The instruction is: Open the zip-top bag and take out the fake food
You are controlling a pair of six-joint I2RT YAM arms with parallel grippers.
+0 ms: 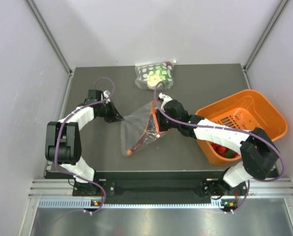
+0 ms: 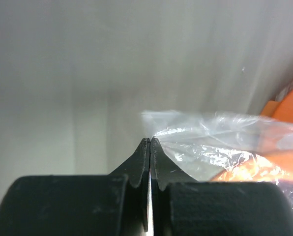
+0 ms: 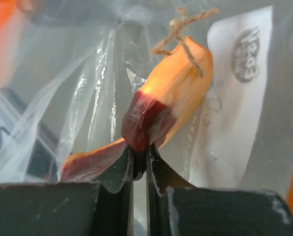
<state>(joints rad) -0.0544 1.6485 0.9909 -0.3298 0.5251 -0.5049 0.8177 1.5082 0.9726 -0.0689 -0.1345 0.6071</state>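
- Left arm (image 1: 80,117) reaches in from the left side of the table (image 1: 186,93). Left jaws are pressed together on the left corner of the zip-top bag (image 1: 136,129), with a thin fold of clear film (image 2: 210,142) caught between the tips.
- The bag lies mid-table between the two arms and is held up off the surface on both sides. Its red-orange zip strip (image 1: 151,129) is on the side toward the right arm (image 1: 215,130).
- Right jaws are nearly together, clamped on the dark red end of a fake food piece (image 3: 171,98). The piece is elongated, orange-tan above the red, with a bit of twine (image 3: 186,29) at its upper end.
- Plastic film surrounds the piece in the right wrist view. Whether film sits between the jaws and the piece is unclear; possibly the grip is through the bag.
- A white label (image 3: 235,98) shows on the bag just right of the piece.
- An orange basket (image 1: 264,115) stands at the right edge of the table, with red pieces (image 1: 219,149) and some green lying in its near corner.
- A second bag (image 1: 155,73) with green-and-white spotted contents lies at the far edge, well apart from both jaws.
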